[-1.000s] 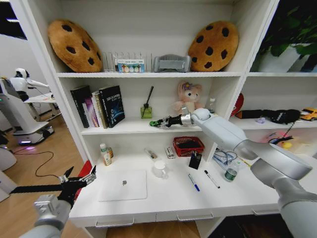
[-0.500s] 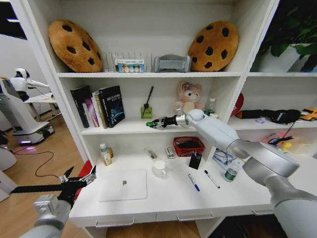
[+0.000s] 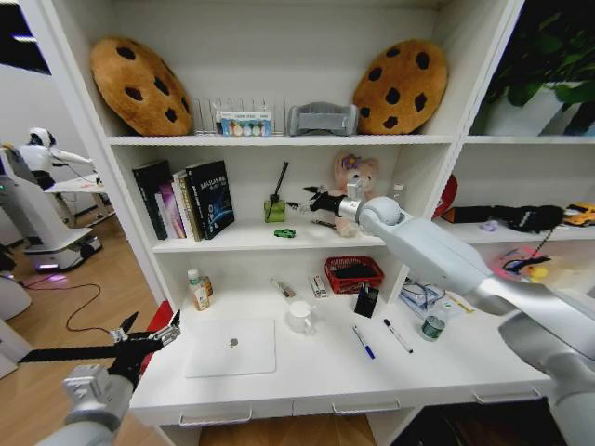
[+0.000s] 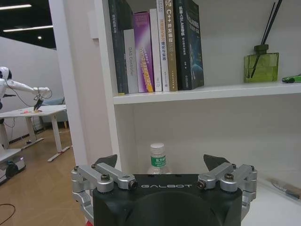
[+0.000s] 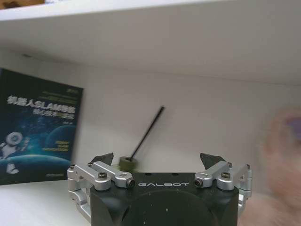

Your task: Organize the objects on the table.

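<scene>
The tiny green toy car lies on the middle shelf, beside a green reed diffuser; the left wrist view shows the same car. Just above and to the right of it hovers my right gripper, open and empty, also in its own wrist view. On the white table lie the silver laptop, two pens and a clear green-capped bottle. My left gripper is parked open off the table's left end.
A row of books and a pink plush bear flank the car on the shelf. A red basket, a white mug, a black holder and a small bottle stand toward the table's back.
My right gripper held the green toy car over the shelf, then let it go. The car now rests on the shelf and the gripper has risen up and to the right.
</scene>
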Controlling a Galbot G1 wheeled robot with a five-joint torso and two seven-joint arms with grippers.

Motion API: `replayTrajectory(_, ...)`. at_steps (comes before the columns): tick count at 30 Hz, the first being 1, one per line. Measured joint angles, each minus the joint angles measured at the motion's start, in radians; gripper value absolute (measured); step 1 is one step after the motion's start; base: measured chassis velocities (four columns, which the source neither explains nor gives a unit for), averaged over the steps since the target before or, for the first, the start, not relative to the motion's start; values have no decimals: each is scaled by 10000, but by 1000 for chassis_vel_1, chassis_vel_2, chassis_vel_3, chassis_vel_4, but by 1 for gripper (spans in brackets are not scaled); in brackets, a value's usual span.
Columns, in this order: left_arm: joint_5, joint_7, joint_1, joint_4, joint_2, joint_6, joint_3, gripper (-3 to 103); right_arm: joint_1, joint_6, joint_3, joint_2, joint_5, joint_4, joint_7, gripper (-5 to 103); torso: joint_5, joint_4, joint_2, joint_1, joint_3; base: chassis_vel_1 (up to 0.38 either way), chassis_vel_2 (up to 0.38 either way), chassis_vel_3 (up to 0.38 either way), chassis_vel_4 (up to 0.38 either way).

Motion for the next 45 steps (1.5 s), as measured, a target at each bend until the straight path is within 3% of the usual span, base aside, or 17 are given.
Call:
replayTrajectory(2, 0, 5, 0, 0, 0, 0, 0, 100, -1117, -402, 1062, -935, 349, 1633, 1147, 100, -1, -3, 0, 0, 0, 0, 0, 0, 0)
replayTrajectory(3, 0, 5, 0, 0, 0, 0, 0, 100, -1117, -402, 1062, -935, 349, 1633, 1147, 100, -1, -3, 0, 0, 0, 0, 0, 0, 0)
replayTrajectory(7, 0, -6, 1, 1, 0, 0, 0, 100, -4716, 32, 4082, -2774, 108, 3885, 2064, 100, 2, -11, 2, -3, -2, 0, 0, 0, 0)
replayTrajectory(8, 0, -6, 1, 1, 0, 0, 0, 100, -4716, 32, 4082, -2774, 108, 3885, 2064, 100, 2, -11, 2, -3, -2, 0, 0, 0, 0)
replayTrajectory(11, 0, 3, 0, 0, 0, 0, 0, 100, -7618, 375, 6232, -3212, -244, 5067, 2561, 100, -8, -5, 3, -3, -2, 0, 0, 0, 0)
replayTrajectory(12, 0, 3, 0, 0, 0, 0, 0, 100, -7618, 375, 6232, -3212, -244, 5067, 2561, 100, -8, -5, 3, -3, -2, 0, 0, 0, 0)
replayTrajectory(15, 1, 3, 0, 0, 0, -1, 0, 100, -9458, 385, 7439, -2917, -542, 5502, 2616, 100, -1, 2, 1, -2, 0, 0, 0, 0, 0)
replayTrajectory(17, 0, 6, 0, 0, 0, -1, 0, 100, -11453, 569, 8885, -2349, -1226, 5849, 2521, 100, -11, 3, 1, 0, 1, 0, 0, 0, 0)
replayTrajectory(18, 0, 6, 0, 0, 0, -1, 0, 100, -11453, 569, 8885, -2349, -1226, 5849, 2521, 100, -11, 3, 1, 0, 1, 0, 0, 0, 0)
replayTrajectory(20, 0, 10, 0, 0, 0, -1, 0, 100, -13598, 998, 10341, -1260, -2800, 5864, 2220, 100, 0, -2, 1, 0, 1, 0, 0, 0, 0)
replayTrajectory(21, 0, 10, 0, 0, 0, -1, 0, 100, -13598, 998, 10341, -1260, -2800, 5864, 2220, 100, 0, -2, 1, 0, 1, 0, 0, 0, 0)
replayTrajectory(24, 0, 6, 0, 1, 0, -1, 1, 100, -15685, 1145, 11667, 153, -3841, 6135, 1998, 100, -8, -5, 1, -2, 0, 0, 0, 0, 0)
replayTrajectory(25, 0, 6, 0, 1, 0, -1, 1, 100, -15685, 1145, 11667, 153, -3841, 6135, 1998, 100, -8, -5, 1, -2, 0, 0, 0, 0, 0)
replayTrajectory(27, 0, 3, 0, 1, 0, -1, 0, 100, -17318, 1503, 12046, 1284, -4655, 6459, 1759, 100, -6, -4, 1, -2, 0, 0, 0, 0, 0)
replayTrajectory(33, 0, 8, 0, 1, 0, -1, 0, 100, -18580, 1884, 11501, 2634, -5539, 6642, 1533, 100, -8, -3, 1, -3, -1, 0, 0, 0, 0)
replayTrajectory(38, 0, 8, -1, 1, 0, -1, 1, 100, -18567, 1702, 10960, 2876, -5625, 6702, 1602, 100, -7, -1, 1, -1, 1, 0, 0, 0, 0)
replayTrajectory(45, 0, 8, 0, 1, 0, -1, 0, 100, -18052, 1354, 10351, 2610, -5254, 6593, 1739, 100, -7, -2, 0, 0, 1, -33, -28, 28, 15)
